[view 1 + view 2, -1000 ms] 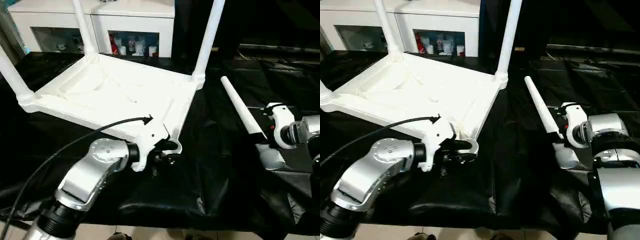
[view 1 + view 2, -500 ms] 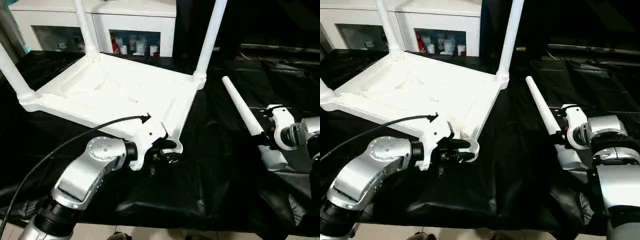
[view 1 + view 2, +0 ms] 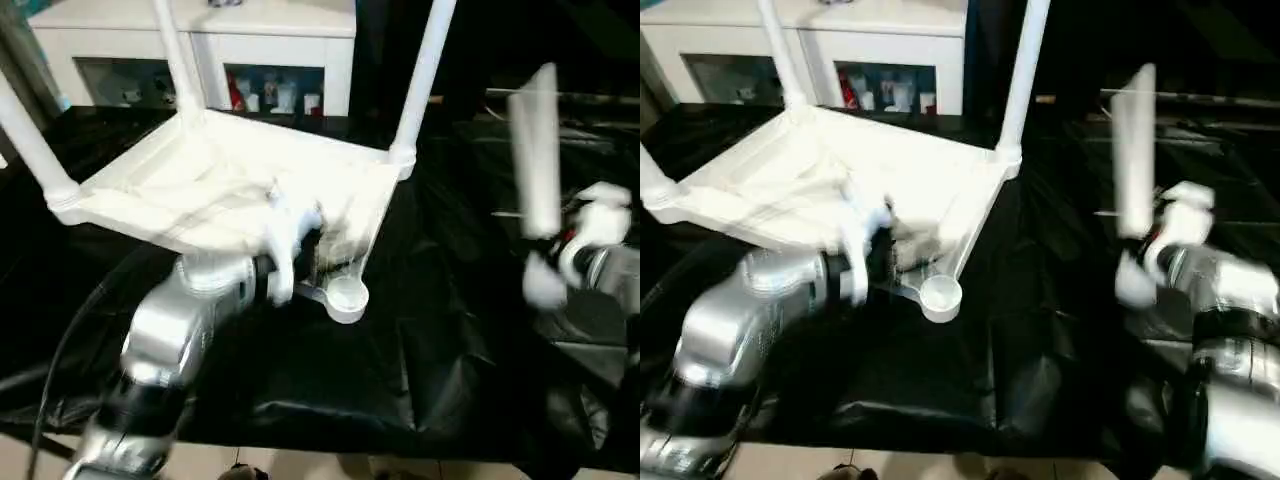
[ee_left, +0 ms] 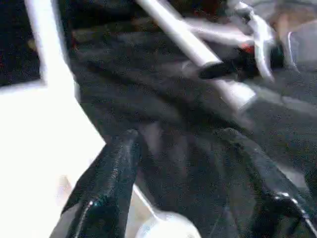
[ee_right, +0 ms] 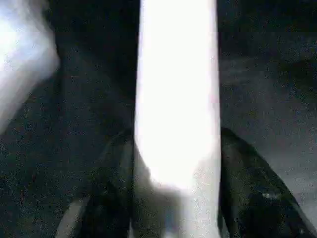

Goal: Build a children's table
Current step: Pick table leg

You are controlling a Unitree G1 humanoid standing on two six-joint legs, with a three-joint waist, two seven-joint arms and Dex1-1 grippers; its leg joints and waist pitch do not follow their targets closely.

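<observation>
the tabletop lies upside down on the black cloth, with three legs already standing up from its corners; the near corner socket is a round empty cup that faces up; the fourth leg is in the right gripper, whose two black fingers squeeze it from both sides; the leg stands almost straight up, thick end down near the gripper; the empty socket lies off to the left of this leg and lower, well apart from it; the left gripper is close to that same corner, its fingers spread with nothing between them; so the right arm must, i think, carry the leg across to the left and set its thick end down into the cup.
</observation>
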